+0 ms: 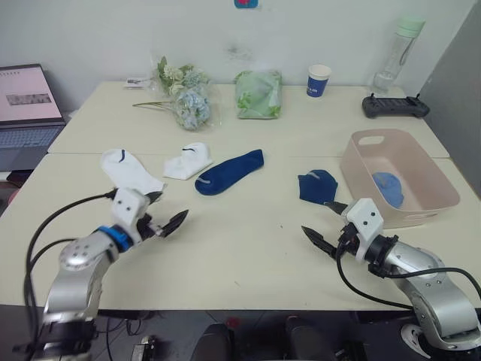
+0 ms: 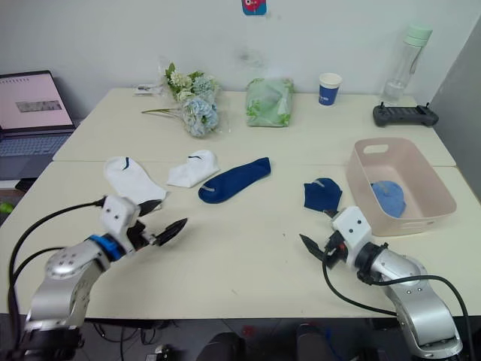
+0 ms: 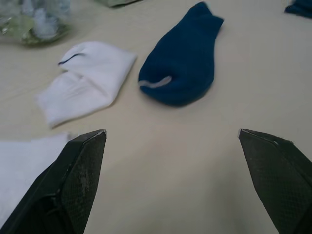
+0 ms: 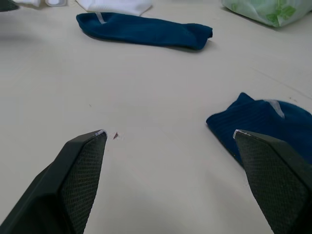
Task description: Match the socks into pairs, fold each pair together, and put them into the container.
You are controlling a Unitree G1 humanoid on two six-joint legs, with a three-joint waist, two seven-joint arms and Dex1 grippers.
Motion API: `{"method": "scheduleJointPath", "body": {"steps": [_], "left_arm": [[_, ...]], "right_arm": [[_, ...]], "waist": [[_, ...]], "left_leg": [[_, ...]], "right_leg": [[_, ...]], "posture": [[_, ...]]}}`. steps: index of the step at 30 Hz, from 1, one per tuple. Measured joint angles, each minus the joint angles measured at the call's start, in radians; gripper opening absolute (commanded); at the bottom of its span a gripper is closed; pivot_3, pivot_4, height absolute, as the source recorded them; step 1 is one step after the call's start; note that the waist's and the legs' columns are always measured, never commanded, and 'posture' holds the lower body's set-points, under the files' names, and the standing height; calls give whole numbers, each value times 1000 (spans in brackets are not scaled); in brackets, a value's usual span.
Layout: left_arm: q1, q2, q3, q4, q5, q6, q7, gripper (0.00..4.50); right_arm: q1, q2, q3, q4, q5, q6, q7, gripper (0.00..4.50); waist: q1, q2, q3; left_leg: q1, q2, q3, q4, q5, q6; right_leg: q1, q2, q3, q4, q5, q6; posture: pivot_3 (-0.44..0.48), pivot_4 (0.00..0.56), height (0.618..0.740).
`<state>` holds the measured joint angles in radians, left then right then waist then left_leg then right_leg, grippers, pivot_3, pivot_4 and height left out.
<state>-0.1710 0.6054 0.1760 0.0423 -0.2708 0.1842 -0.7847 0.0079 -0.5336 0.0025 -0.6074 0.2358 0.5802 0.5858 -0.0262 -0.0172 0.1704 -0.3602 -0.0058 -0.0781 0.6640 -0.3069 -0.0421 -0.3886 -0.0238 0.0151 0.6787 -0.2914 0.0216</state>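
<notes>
Two white socks lie at the left of the table, one flat point(image 1: 129, 170) and one folded over point(image 1: 188, 160). A navy sock point(image 1: 229, 171) lies stretched out beside them, and a crumpled navy sock point(image 1: 316, 186) sits just left of the pink container point(image 1: 353, 169). A light blue bundle of socks point(image 1: 388, 188) rests inside the container. My left gripper point(image 1: 167, 210) hovers open and empty just in front of the flat white sock. In front of the crumpled navy sock, my right gripper point(image 1: 325, 223) is open and empty too.
Along the back of the table are a bunch of flowers point(image 1: 184, 90), a green bag point(image 1: 259, 94), a blue-and-white paper cup point(image 1: 319, 80), a clear bottle point(image 1: 398, 53) and a black controller point(image 1: 394, 106). A laptop point(image 1: 26, 105) stands off the table at far left.
</notes>
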Motion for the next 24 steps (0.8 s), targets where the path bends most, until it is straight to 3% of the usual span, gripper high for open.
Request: {"method": "scheduleJointPath", "body": {"steps": [9, 21, 24], "left_arm": [[-291, -5, -170, 321, 98, 40, -61, 4500], [-440, -66, -192, 466, 117, 155, -52, 4500], [-448, -85, -190, 474, 118, 156, -43, 3925]], "right_arm": [[-7, 3, 23, -117, 33, 106, -44, 4479], [15, 20, 55, -139, 30, 112, -85, 4479], [16, 22, 61, -139, 29, 102, -85, 4500]], "waist": [[-4, 0, 0], [-3, 0, 0], [-3, -1, 0]], "left_leg": [[0, 0, 0, 1, 0, 0], [-1, 0, -1, 2, 0, 0], [-1, -1, -1, 2, 0, 0]], "right_leg": [[0, 3, -1, 1, 0, 0], [-1, 3, -1, 2, 0, 0], [-1, 2, -1, 1, 0, 0]], "posture": [[0, 150, 740], [0, 150, 740], [0, 150, 740]]}}
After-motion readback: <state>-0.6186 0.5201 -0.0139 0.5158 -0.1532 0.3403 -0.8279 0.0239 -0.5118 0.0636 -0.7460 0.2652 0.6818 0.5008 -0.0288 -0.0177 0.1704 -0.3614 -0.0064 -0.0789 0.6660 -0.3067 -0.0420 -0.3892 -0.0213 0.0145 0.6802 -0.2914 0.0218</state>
